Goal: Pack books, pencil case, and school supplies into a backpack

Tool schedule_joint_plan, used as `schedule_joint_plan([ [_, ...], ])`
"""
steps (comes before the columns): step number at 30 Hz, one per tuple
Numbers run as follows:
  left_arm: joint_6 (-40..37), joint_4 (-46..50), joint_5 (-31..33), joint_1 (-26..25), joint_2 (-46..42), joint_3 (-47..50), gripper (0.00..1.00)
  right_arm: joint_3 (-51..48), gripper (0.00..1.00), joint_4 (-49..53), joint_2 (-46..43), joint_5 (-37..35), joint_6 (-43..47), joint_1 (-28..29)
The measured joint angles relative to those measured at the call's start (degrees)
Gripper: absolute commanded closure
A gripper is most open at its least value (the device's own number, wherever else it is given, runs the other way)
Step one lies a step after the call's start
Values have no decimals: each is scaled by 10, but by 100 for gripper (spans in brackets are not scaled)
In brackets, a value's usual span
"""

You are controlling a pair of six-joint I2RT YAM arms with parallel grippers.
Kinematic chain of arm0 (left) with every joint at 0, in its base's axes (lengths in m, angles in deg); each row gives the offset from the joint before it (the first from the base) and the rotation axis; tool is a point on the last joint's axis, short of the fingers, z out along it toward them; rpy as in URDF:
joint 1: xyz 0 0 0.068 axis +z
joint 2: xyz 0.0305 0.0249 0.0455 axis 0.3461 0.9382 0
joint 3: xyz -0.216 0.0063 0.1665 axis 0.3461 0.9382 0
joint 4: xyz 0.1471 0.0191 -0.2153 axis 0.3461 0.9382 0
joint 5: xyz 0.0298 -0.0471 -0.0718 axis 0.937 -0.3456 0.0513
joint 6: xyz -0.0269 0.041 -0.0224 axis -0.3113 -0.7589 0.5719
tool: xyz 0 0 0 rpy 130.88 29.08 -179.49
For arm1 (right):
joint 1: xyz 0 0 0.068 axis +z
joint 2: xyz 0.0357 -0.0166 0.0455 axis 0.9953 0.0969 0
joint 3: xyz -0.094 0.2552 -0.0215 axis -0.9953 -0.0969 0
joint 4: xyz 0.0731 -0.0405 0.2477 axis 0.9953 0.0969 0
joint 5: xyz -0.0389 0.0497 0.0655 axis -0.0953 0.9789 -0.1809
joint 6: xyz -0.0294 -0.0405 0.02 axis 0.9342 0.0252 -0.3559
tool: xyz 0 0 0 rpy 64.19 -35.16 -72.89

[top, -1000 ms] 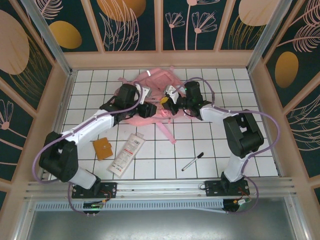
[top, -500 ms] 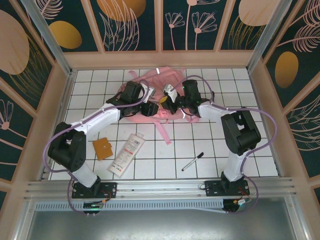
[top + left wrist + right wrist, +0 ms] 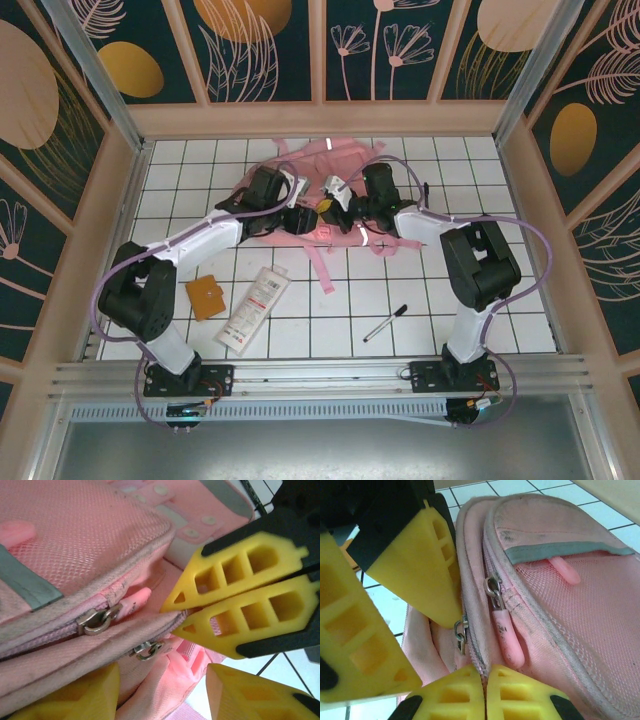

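- Shows the pink backpack (image 3: 335, 152) lying at the far middle of the tiled worktop (image 3: 518, 234), with both arms reaching over it, apparently to work its zip from two sides.
- Shows the right end effector (image 3: 482, 680) fully closed, fingertips pinching the fabric ridge of the backpack beside the zip track. Reads as an anchor, holding the seam taut against a pull on a slider.
- Shows the left end effector (image 3: 162, 676) about half open, straddling a fold of the backpack just below two metal zip sliders (image 3: 92, 621). Puts one fingertip close to a slider, with no firm hold evident.
- Shows the pink zip pull tab (image 3: 507, 637) hanging free, just beside the pinched seam. Reads as a zip closed where the sliders sit.
- Leaves the white pencil case (image 3: 252, 308), the orange-brown square item (image 3: 205, 297) and a black pen (image 3: 385, 323) on the near worktop, well apart from the backpack and not yet packed. Reads as waiting until a compartment is opened.
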Motion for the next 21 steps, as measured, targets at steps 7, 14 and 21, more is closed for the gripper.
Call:
schedule_joint_plan([
  [7, 17, -70, -28, 18, -28, 95, 48, -30, 72, -59, 0, -16, 38, 30],
  [14, 46, -138, -61, 39, -46, 155, 46, -52, 63, -116, 0, -45, 59, 47],
  [21, 104, -179, -67, 44, -53, 170, 47, -115, 63, -120, -65, -45, 40, 40],
])
